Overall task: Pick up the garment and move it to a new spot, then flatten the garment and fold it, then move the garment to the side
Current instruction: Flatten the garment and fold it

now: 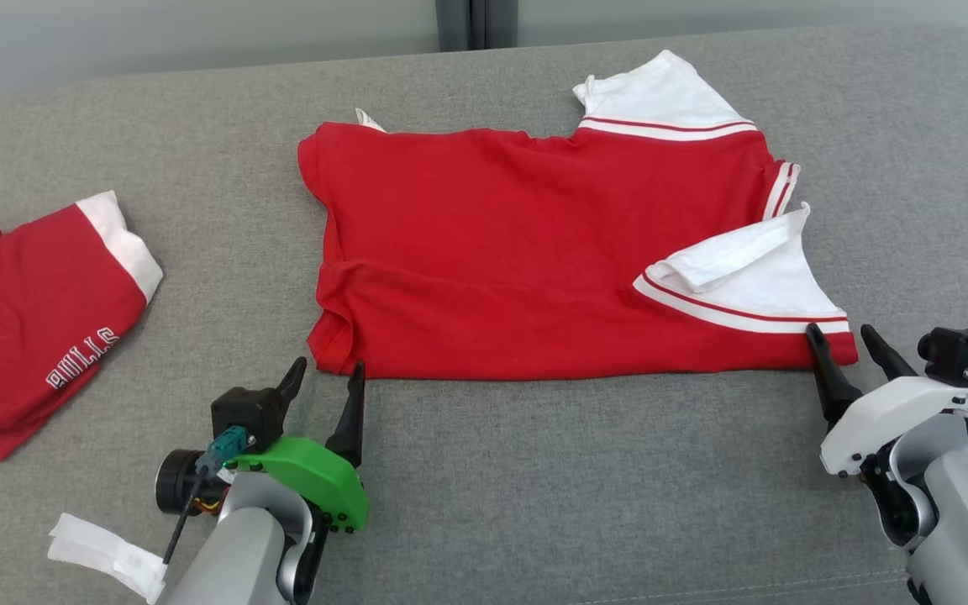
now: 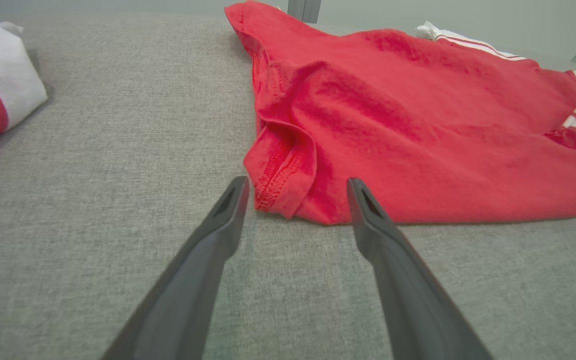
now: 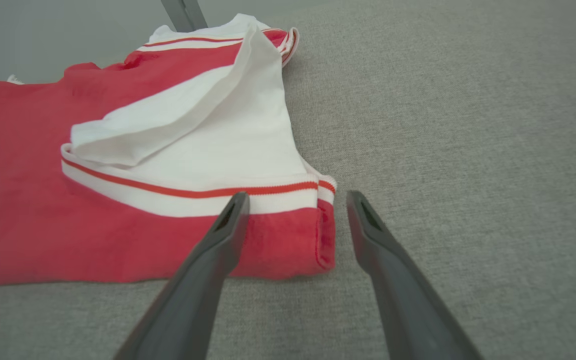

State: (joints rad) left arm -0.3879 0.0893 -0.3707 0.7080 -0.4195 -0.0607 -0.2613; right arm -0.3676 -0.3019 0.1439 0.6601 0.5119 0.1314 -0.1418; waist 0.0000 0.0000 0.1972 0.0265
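Head view: the shirt [image 1: 534, 252] lies mid-bench [image 1: 534, 479], doubled lengthwise. It is red, with white striped sleeves at its right end. The left gripper [image 1: 328, 365] sits at its near left corner and the right gripper [image 1: 839, 330] at its near right corner. Both pairs of fingers are spread wide and hold nothing. Another shirt [image 1: 30, 319] lies well apart to the left.

Left wrist view: the open fingers flank a rolled hem corner [image 2: 280, 175]. The cloth looks thin, soft and light, so it will probably sag and its layers slide. Pinch every layer at the corners.

Right wrist view: the fingers frame the corner under the striped band. A loose white sleeve [image 3: 183, 125] lies on top and will likely flop when lifted.
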